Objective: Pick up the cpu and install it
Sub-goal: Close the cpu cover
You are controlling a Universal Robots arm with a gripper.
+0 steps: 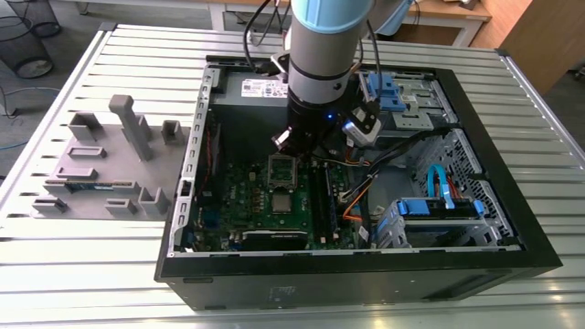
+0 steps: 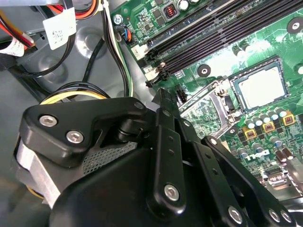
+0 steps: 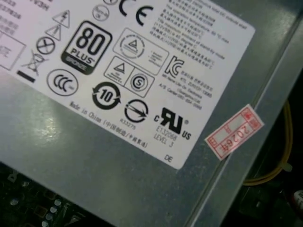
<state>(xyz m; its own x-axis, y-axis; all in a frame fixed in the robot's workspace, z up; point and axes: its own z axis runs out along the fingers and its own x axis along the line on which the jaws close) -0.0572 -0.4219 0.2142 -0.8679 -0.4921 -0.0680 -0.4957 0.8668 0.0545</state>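
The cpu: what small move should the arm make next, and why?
Probably lift the tool straight up: the cpu already lies flat in the open socket, the tool hangs apart from it, and cables run close beside.

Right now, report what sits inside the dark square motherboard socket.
The flat silver-grey square cpu lies inside the socket, uncovered. Its underside and the contacts beneath are hidden.

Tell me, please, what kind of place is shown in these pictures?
Probably a robotics lab or workshop set up for computer assembly: a robot arm reaches into an open computer case that lies on a slatted metal table, with a grey parts holder beside the case.
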